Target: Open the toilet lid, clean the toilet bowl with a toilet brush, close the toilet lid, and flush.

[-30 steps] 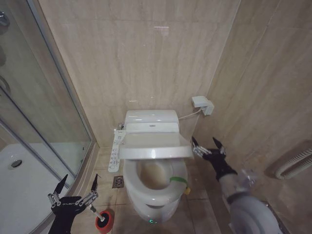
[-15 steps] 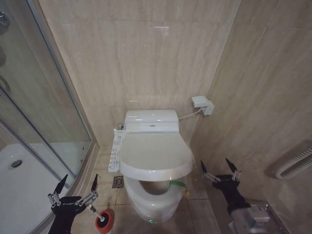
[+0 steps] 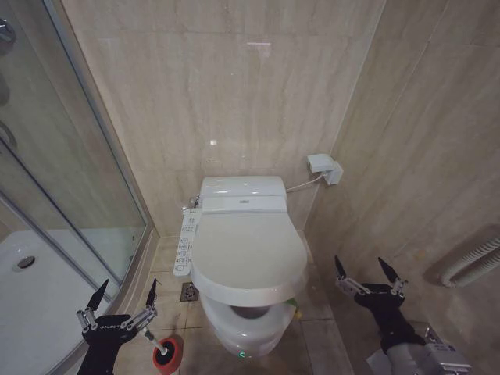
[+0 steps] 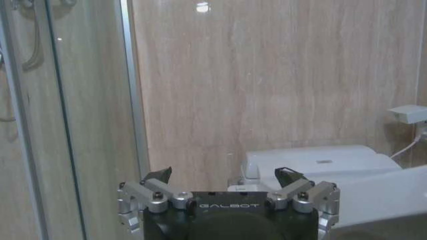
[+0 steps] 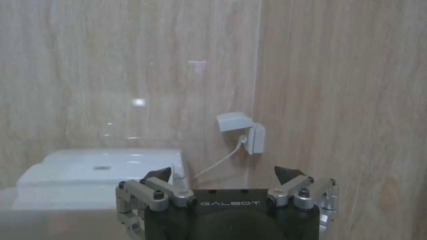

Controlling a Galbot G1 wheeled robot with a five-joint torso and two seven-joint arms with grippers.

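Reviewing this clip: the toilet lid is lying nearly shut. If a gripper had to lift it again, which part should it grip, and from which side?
Probably the toilet lid front rim, approached from the front or front-right. That edge overhangs the toilet bowl, farthest from the rear hinge. The open right gripper hangs nearest it.

Toilet lid (image 3: 248, 254) over toilet bowl (image 3: 246, 328), left pincer (image 3: 123, 303) left, right pincer (image 3: 369, 275) right.

Beige marble-tiled walls (image 3: 234, 86), glass shower door (image 3: 47, 164)
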